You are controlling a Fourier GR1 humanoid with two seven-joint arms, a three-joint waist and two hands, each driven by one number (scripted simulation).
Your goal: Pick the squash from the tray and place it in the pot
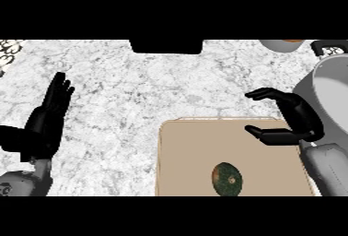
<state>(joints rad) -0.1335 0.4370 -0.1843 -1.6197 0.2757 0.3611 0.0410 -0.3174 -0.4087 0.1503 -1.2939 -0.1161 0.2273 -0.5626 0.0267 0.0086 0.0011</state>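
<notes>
A dark green squash with an orange-brown patch lies on the tan tray, near its front edge. My right hand hovers over the tray's far right corner, fingers and thumb loosely curved, holding nothing; the squash sits well below and to the left of it. The grey pot stands at the right edge, just beyond that hand and partly cut off by the view. My left hand rests open at the left, fingers up.
The tray sits on a white marble counter. A dark rectangular object lies at the back middle. A small bowl's rim shows at the back right, next to a dark handle-like piece.
</notes>
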